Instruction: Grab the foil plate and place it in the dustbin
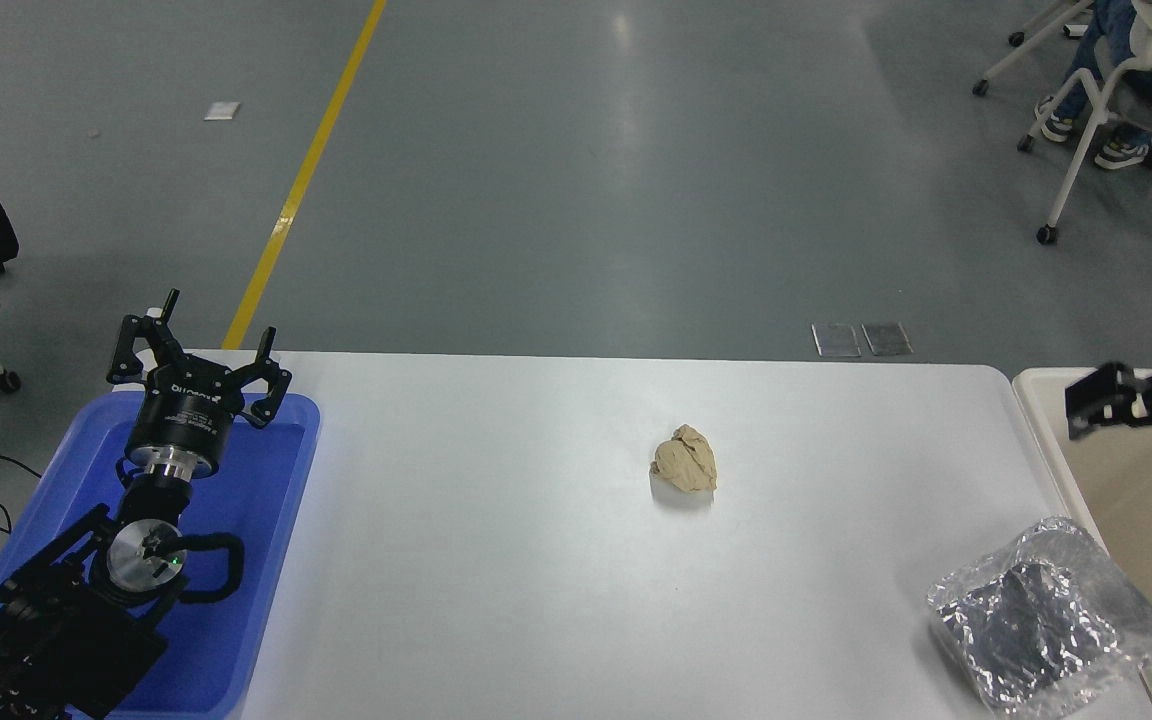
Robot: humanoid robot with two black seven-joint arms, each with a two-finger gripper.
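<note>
The foil plate (pixel 1046 615), shiny, wrinkled and dark in the middle, lies at the table's front right corner, its right side touching the dustbin's rim. The cream dustbin (pixel 1126 510) stands off the table's right end. My right gripper (pixel 1134 430) comes in from the right edge and hangs over the dustbin's far part, well beyond the foil plate; it is open and holds nothing. My left gripper (pixel 198 352) is parked at the lower left over a blue tray, open and empty.
A small tan paper wad (pixel 684 461) lies near the table's middle. The blue tray (pixel 276 500) sits at the left end under the left arm. A person sits on a wheeled chair (pixel 1096 110) at the far right.
</note>
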